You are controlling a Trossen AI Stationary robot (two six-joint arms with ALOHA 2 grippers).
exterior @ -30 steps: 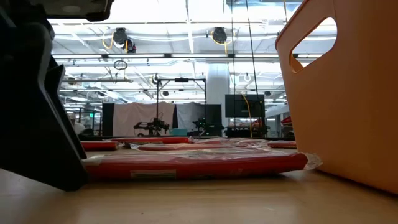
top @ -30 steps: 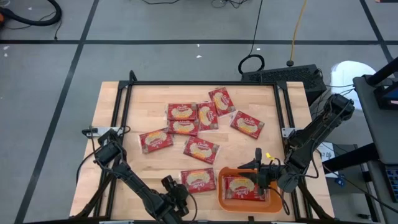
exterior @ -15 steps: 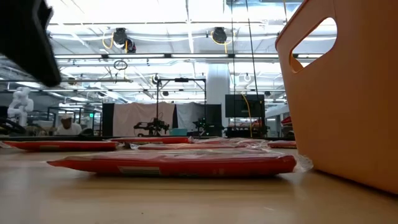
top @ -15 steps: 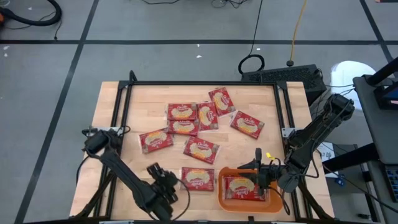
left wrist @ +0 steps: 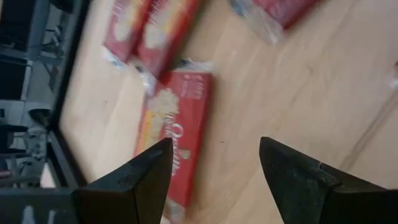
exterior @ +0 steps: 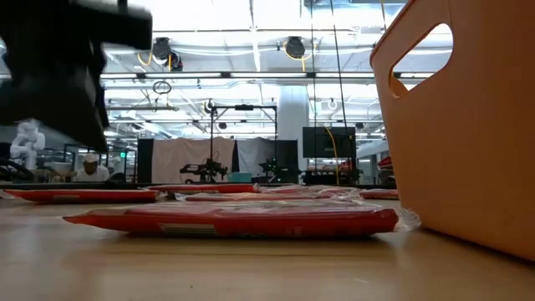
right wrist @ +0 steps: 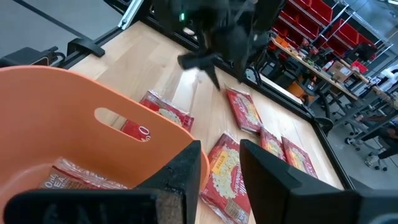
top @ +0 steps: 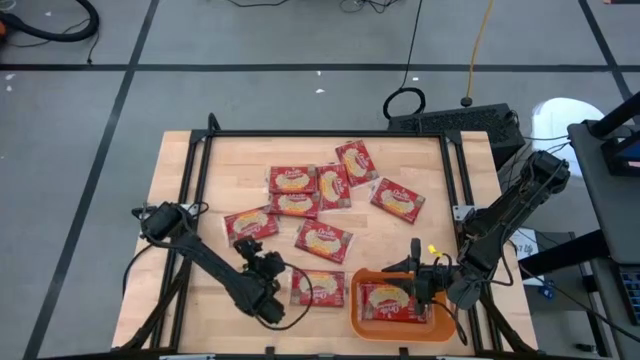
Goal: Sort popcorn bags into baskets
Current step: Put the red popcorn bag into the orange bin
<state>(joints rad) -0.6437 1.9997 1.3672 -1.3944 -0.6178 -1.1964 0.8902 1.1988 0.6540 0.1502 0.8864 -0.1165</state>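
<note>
Nearest you, bottom right of the high view, the orange basket (top: 402,312) holds popcorn bags (top: 388,302). Your right gripper (top: 418,279) has its fingers narrowly parted above the basket. Lower left of centre, your left gripper (top: 268,271) hovers with fingers spread and empty, just beside a bag (top: 318,288). Farther up the table (top: 180,180), the remaining bags (top: 315,198) lie scattered.

Left arm (top: 215,278): dark, slim links; black cable looped near base.
Right arm (top: 505,215): dark, jointed; small yellow mark near wrist.
Left fingers (left wrist: 134,186): black, wedge-shaped.
Right fingers (right wrist: 277,174): black, blocky.
</note>
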